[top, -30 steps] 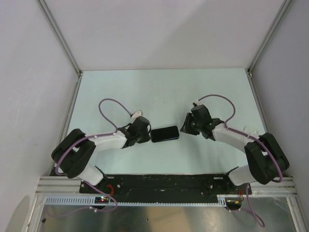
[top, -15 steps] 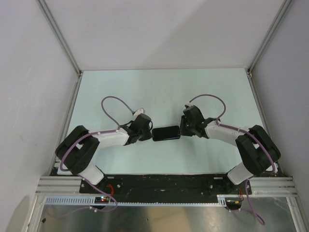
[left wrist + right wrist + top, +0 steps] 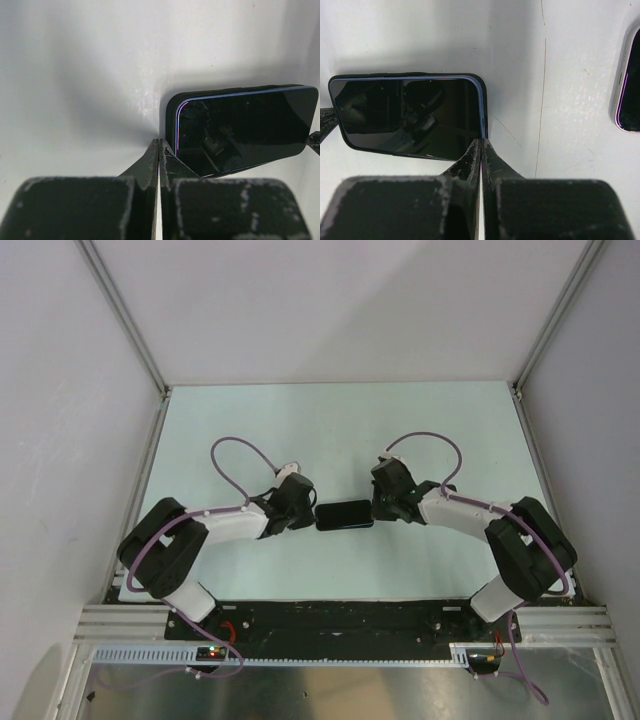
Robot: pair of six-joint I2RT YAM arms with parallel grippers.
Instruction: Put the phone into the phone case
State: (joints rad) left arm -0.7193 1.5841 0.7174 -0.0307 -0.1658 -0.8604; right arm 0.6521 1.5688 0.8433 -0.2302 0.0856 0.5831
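The dark-screened phone (image 3: 245, 127) lies flat, screen up, inside the black phone case (image 3: 170, 120).

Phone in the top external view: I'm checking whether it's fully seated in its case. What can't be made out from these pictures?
- Top external: glossy black rectangular phone too small to tell its screen from the dark case rim; left hand and right hand overlap both ends.
- Left wrist: its near corner sits behind the shut fingers.
- Right wrist: a white-rimmed dark object is cut off by the right edge.
- Underside: hidden everywhere.
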